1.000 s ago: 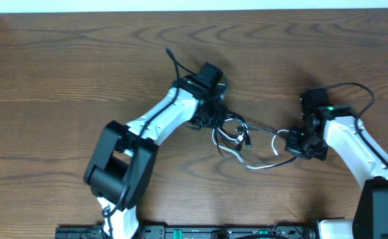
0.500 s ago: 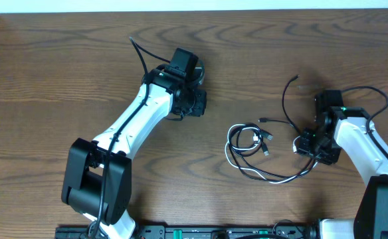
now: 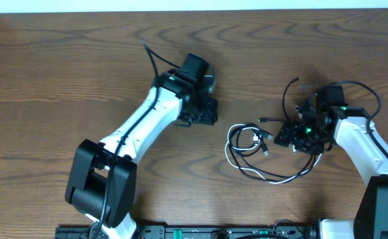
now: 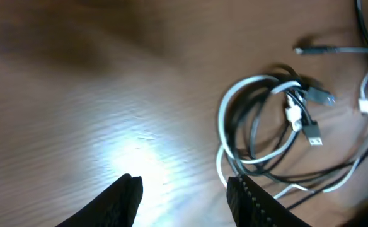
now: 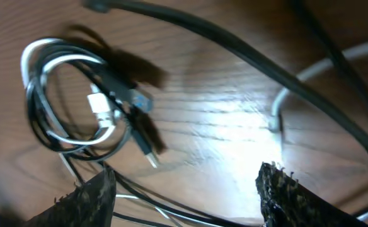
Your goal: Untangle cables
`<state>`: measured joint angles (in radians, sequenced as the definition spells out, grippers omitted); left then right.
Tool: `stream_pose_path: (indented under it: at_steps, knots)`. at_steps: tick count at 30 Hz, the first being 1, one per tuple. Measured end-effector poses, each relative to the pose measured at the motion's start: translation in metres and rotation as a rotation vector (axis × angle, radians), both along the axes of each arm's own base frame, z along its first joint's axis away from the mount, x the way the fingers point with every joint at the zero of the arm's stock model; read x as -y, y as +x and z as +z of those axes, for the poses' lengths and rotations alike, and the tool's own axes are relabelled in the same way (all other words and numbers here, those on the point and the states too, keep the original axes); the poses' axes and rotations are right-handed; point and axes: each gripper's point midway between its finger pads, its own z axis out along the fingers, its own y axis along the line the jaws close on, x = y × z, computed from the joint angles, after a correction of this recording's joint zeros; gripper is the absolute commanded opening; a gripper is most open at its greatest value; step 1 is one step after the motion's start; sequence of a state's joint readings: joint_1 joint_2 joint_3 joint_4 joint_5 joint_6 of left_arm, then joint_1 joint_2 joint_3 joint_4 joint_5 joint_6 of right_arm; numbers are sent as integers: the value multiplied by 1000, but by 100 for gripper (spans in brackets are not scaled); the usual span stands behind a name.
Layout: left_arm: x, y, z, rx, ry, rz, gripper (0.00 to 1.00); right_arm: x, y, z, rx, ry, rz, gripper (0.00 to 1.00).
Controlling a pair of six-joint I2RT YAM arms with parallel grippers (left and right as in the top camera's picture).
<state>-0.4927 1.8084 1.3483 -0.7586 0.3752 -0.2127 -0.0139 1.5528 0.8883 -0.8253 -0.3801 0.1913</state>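
Since all three cords are thin and limp, they will handle as light, soft goods: any pull travels along the strand and drags the whole bundle instead of lifting one part. Two thin black cables [image 3: 284, 98] and the shorter white cable [image 4: 244, 83] lie wound together in a small coiled tangle [image 3: 246, 141] on the brown wood-grain table [image 3: 61, 66].

From the tangle, one black cord arcs away toward the far side and ends free. A paired run of strands curves off on the near side.

Small plug ends [image 4: 313, 132] sit inside the tangle. They are the stiffest parts and the surest places to pinch. A smooth strand is likelier to slip through the pads.

Exactly how the strands cross inside the tangle is probably a simple overlap, but the blurred wrist views do not settle it.

The left gripper [image 4: 184, 198] stands to the left of the tangle, apart from it, jaws spread and empty. The right gripper [image 5: 190, 198] hangs just right of the tangle, jaws spread wide, pinching nothing.

Room: bare wood lies left of and beyond the tangle. Right of it, the right arm's own thick black wiring [image 3: 370, 93] crowds the space and could be mistaken for a cord.
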Motion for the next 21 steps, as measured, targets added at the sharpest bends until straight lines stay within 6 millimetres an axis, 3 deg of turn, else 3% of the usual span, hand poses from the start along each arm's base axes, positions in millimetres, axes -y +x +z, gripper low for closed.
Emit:
stream_pose_path:
  at_steps: [4, 9, 20, 21]
  knots:
    - [17, -15, -7, -17, 0, -55, 49, -7, 13, 13, 56, 1, 53, 66]
    - [30, -25, -32, -57, 20, -97, 48, -17, 28, 26, 118, -50, 119, 66]
    - [64, -34, -72, -54, 20, -178, 48, -13, 26, 24, 110, -226, 154, 64]
    - [66, -33, -74, -51, 19, -180, 40, -11, 25, 23, 108, -235, 150, 64]
